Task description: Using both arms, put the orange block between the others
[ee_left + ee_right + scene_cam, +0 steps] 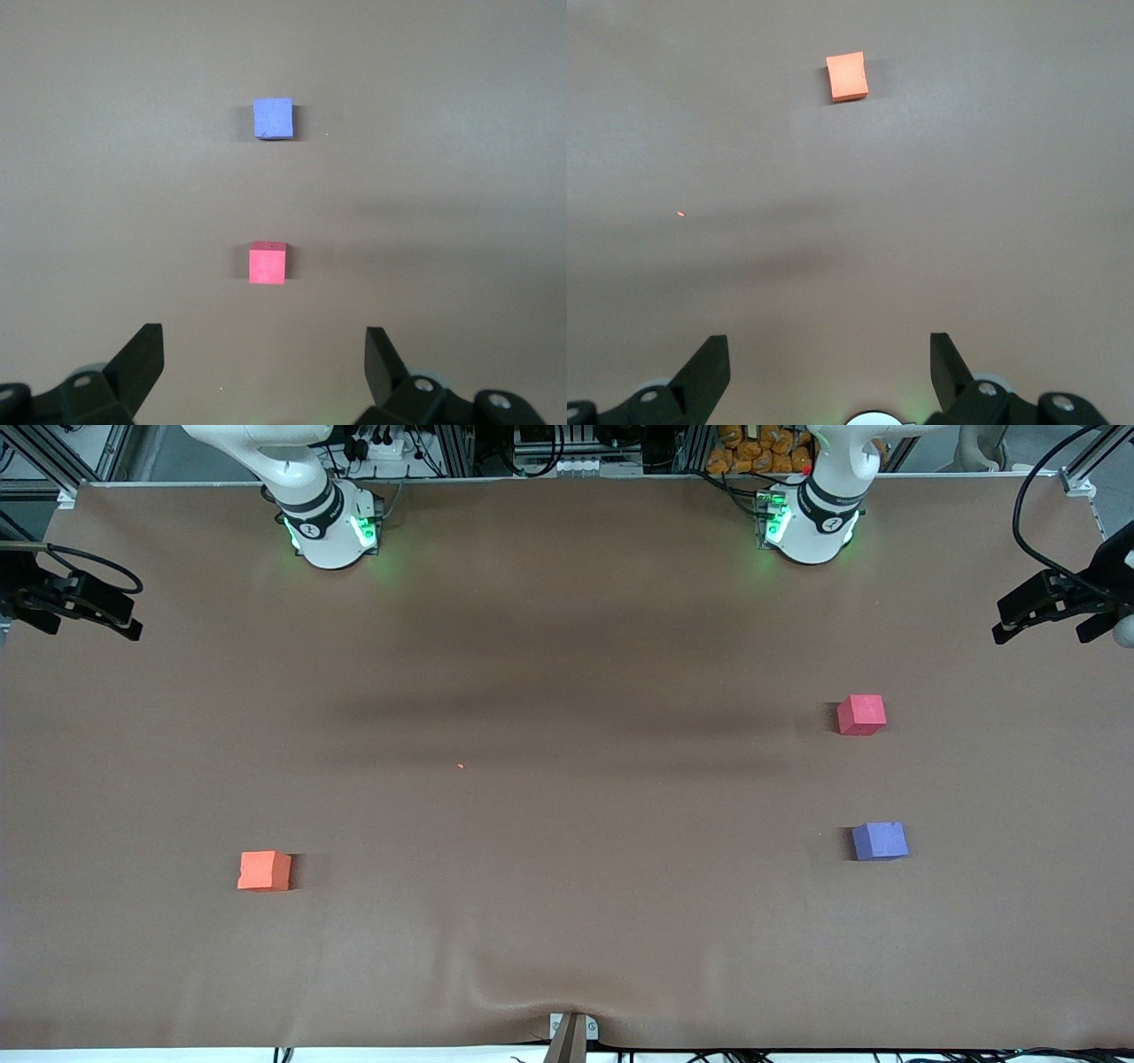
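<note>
**Waiting above the table, both grippers spread and empty**

Taking the table (pixel 567 646) in the front view as a clock face, with twelve o'clock at the robots' bases, the orange block (pixel 264 871) sits alone at about eight o'clock, toward the right arm's end and fairly near the front camera. Nothing touches it.

The pinkish-red cube (pixel 861 715) lies at about three o'clock, toward the left arm's end. The purple-blue cube (pixel 880 841) lies at about four o'clock, nearer to the front camera. The two are well apart, with bare tabletop between them. A tiny orange speck (pixel 460 766) lies near the middle of the clock face.

The left gripper (pixel 264 354) hangs high over its end of the table, fingers (pixel 142 359) spread wide and holding nothing. Its wrist view shows the pinkish-red cube (pixel 267 263) and the purple-blue cube (pixel 273 118) below.

The right gripper (pixel 830 354) hangs high over its own end, fingers (pixel 709 367) likewise spread and empty. Its wrist view shows the orange block (pixel 847 76) and the speck (pixel 680 213).
</note>
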